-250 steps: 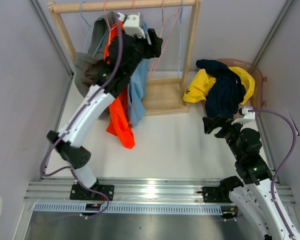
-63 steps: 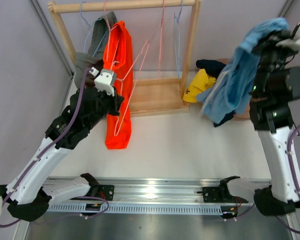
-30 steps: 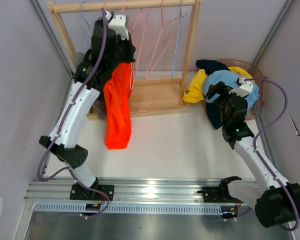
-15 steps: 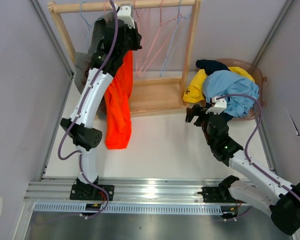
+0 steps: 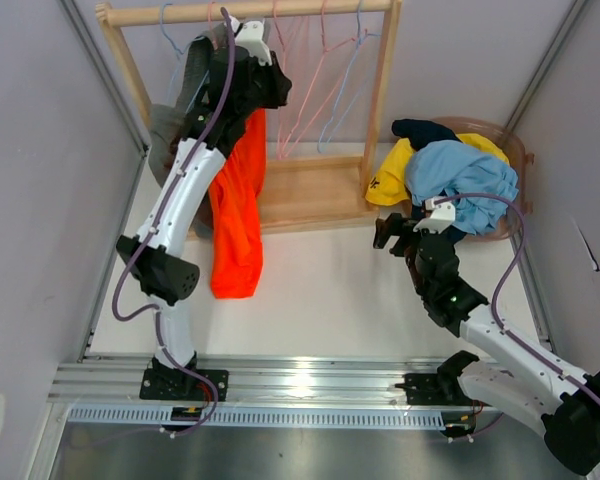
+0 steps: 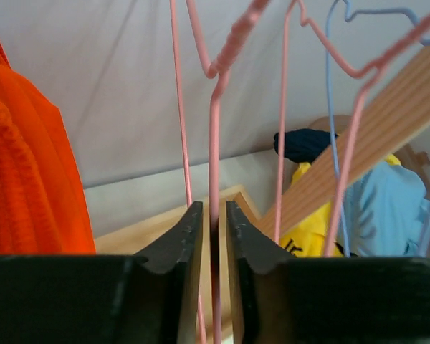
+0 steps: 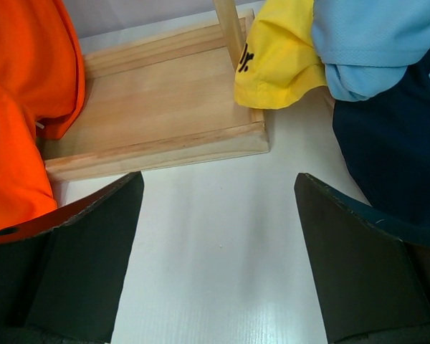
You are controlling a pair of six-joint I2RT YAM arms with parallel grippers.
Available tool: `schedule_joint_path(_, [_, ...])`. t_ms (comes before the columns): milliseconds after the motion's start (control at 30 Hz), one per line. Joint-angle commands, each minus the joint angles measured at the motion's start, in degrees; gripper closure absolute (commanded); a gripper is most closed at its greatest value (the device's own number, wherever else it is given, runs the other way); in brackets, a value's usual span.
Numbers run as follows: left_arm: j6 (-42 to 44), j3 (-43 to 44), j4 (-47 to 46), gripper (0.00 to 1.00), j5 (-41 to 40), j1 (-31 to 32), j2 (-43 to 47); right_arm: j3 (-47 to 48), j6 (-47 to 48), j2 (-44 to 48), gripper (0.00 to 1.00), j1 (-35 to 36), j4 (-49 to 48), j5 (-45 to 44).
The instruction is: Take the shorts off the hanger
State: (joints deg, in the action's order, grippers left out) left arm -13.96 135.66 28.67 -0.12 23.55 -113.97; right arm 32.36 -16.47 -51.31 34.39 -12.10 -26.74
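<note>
The bright orange shorts (image 5: pixel 237 205) hang from the wooden rack's rail (image 5: pixel 250 11), with the grey shorts (image 5: pixel 172 122) hanging behind them on the left. My left gripper (image 5: pixel 276 88) is high at the rail, slightly open around a pink hanger wire (image 6: pixel 214 150) just right of the orange shorts (image 6: pixel 25 165). The light blue shorts (image 5: pixel 458 175), yellow shorts (image 5: pixel 395 168) and dark navy shorts (image 5: pixel 423 129) lie heaped in the basket (image 5: pixel 516 150) on the right. My right gripper (image 5: pixel 390 232) is open and empty, low over the table left of that heap, and its wrist view (image 7: pixel 218 186) shows white table between the fingers.
Several empty pink and blue wire hangers (image 5: pixel 325 70) hang on the rail. The rack's wooden base (image 5: pixel 315 195) and right post (image 5: pixel 382 95) stand between the arms. Grey walls close in on both sides. White table (image 5: pixel 320 290) lies in front of the rack.
My right arm dropped the light blue shorts on the basket heap and came down toward the table, open. My left arm moved down a little at the rail and nearly closed around a pink hanger.
</note>
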Motion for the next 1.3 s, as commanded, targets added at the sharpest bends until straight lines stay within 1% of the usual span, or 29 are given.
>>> schedule_joint_path(0, [-0.4,-3.4,0.0,0.75,4.2,-0.1,9.5,-0.1,-0.6,-0.8,0.07,0.9,-2.5,-1.8])
schedule_joint_path(33, [-0.1,-4.9,0.3,0.68,4.3,0.1,11.0,-0.1,-0.6,-0.9,0.07,1.1,-2.7,-1.8])
schedule_joint_path(67, [0.5,-5.8,0.9,0.64,4.0,0.2,13.8,-0.2,-0.6,-1.0,0.07,1.6,-2.8,-2.0])
schedule_joint_path(100, [0.9,-6.4,1.7,0.56,3.6,0.2,15.1,-0.2,-0.7,-1.2,0.07,1.8,-3.1,-2.1])
schedule_joint_path(167, [2.0,-8.6,1.9,0.49,2.0,0.2,19.1,-0.5,-0.9,-1.3,0.06,2.5,-3.4,-2.4])
schedule_joint_path(200, [2.4,-9.3,1.7,0.4,1.3,0.2,20.4,-0.7,-1.0,-1.5,0.06,2.8,-3.5,-2.4])
schedule_joint_path(233, [2.7,-10.4,1.4,0.29,0.6,0.2,21.7,-0.8,-1.1,-1.8,0.06,3.0,-3.5,-2.5])
schedule_joint_path(300, [4.0,-11.6,1.4,0.23,-2.8,0.2,24.6,-0.8,-1.2,-1.9,0.06,3.9,-3.1,-3.1])
schedule_joint_path(367, [5.9,-11.6,1.9,0.22,-4.7,0.2,25.7,-0.9,-1.2,-1.7,0.06,4.4,-3.1,-3.4])
schedule_joint_path(400, [6.7,-11.4,2.3,0.19,-6.4,0.1,26.5,-1.1,-1.2,-1.6,0.06,4.7,-3.2,-3.8])
schedule_joint_path(533, [9.6,-10.2,5.4,0.17,-10.5,-0.1,26.3,-1.2,-1.5,-1.4,0.06,5.1,-2.9,-4.0])
schedule_joint_path(633, [11.1,-11.6,6.1,0.17,-13.1,-1.3,26.6,-1.3,-1.5,-1.0,0.06,5.5,-2.6,-4.1])
schedule_joint_path(800, [10.3,-20.2,1.8,0.19,-12.7,-3.9,27.3,-1.7,-1.4,0.5,0.07,5.8,-1.4,-4.6])
schedule_joint_path(900, [9.7,-23.0,-0.6,0.2,-12.3,-5.0,26.8,-2.2,-1.4,1.6,0.07,5.9,-0.6,-4.9])
schedule_joint_path(1033, [9.4,-22.7,-0.8,0.21,-12.8,-5.5,24.4,-2.8,-1.3,3.4,0.07,5.9,0.5,-5.4])
schedule_joint_path(1100, [9.0,-22.5,-0.6,0.23,-12.3,-5.6,23.4,-3.2,-1.2,3.9,0.07,5.9,1.1,-5.8])
schedule_joint_path(1233, [8.6,-22.6,-1.0,0.31,-11.7,-5.7,22.8,-3.5,-0.7,4.9,0.07,5.9,1.7,-6.2])
schedule_joint_path(1267, [8.6,-22.5,-1.0,0.35,-11.7,-5.7,22.7,-3.5,-0.6,5.0,0.07,5.9,1.9,-6.2])
